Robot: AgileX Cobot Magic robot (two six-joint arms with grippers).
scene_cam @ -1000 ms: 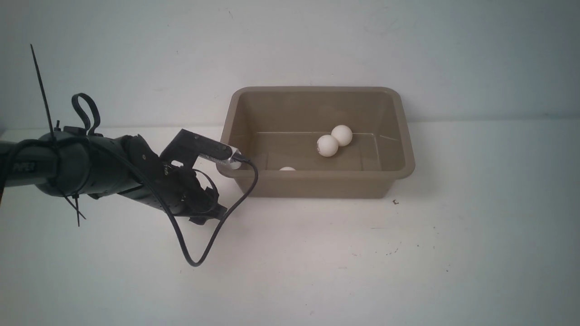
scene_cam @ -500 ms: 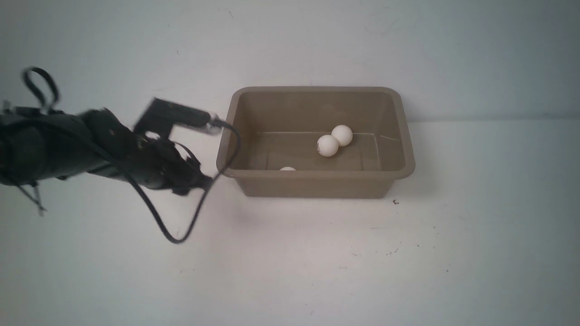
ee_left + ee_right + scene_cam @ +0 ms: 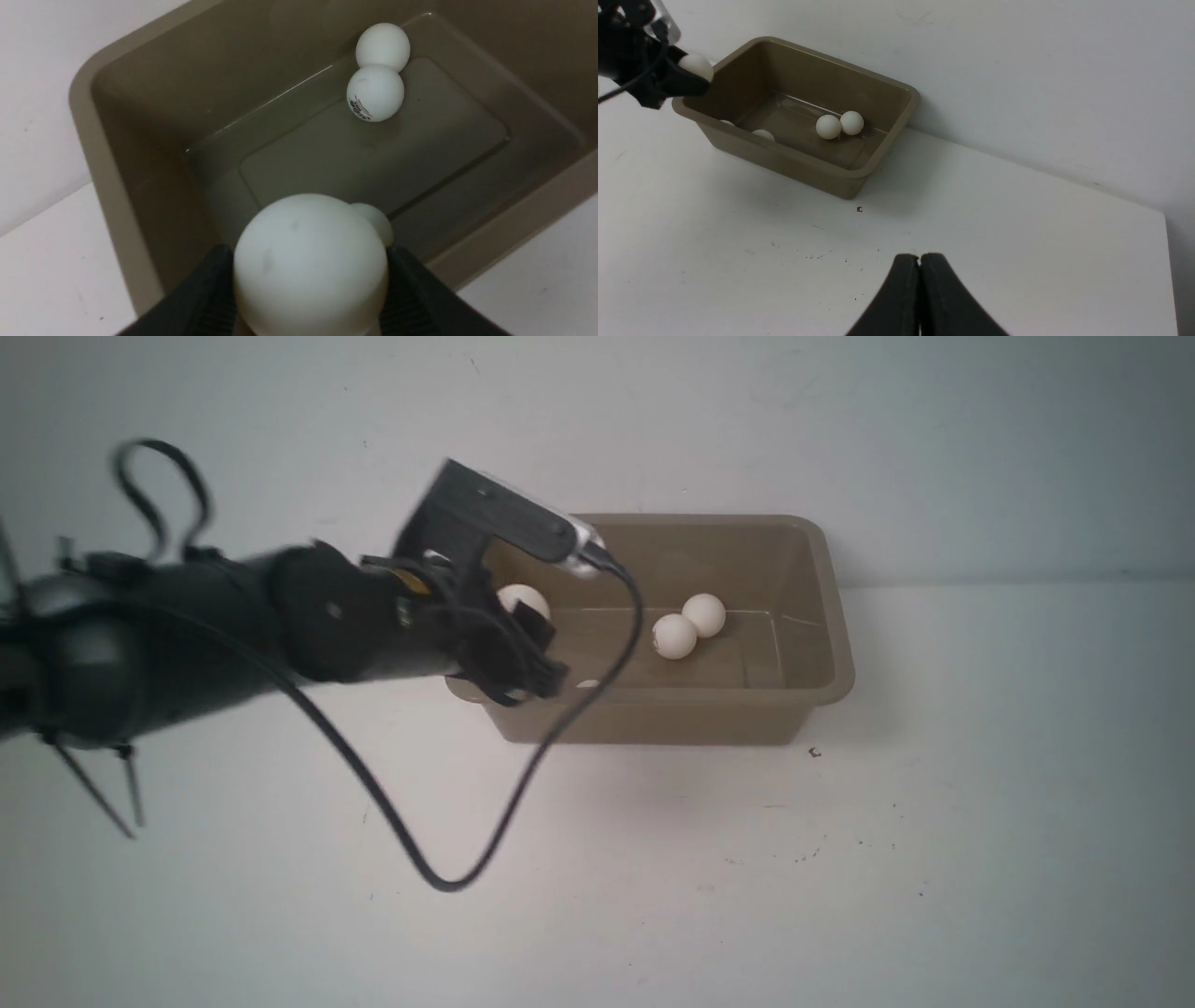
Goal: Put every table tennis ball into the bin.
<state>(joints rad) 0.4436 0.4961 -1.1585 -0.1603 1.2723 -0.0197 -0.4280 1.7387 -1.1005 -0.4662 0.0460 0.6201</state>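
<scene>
Five balls (image 3: 828,126): all white and matte; four lie in the bin (image 3: 672,719), one is in the left gripper (image 3: 310,261).
Left gripper: its two dark fingers (image 3: 201,303) pinch the held ball (image 3: 308,270) from both sides, so the jaws stand one ball apart.
Held ball: in the air over the left end of the bin, higher than the rim, touching neither the walls nor the floor of the bin.
Pair (image 3: 674,637): two balls touching each other on the bin floor, near the far wall, right of the middle; the nearer one carries a small dark print.
Front ball (image 3: 588,684): on the floor close to the front wall; in the front view only its top shows over the rim.
Corner ball (image 3: 726,122): near the front left corner of the bin, mostly hidden by the rim.
Bin: tan-brown, upright on the white table (image 3: 840,877).
Right gripper (image 3: 920,261): fingers pressed together with nothing between them, above the table, well apart from the bin.
Cable (image 3: 523,803): black, hangs from the left wrist in a loop before the bin; whether it touches the table, I cannot tell.
</scene>
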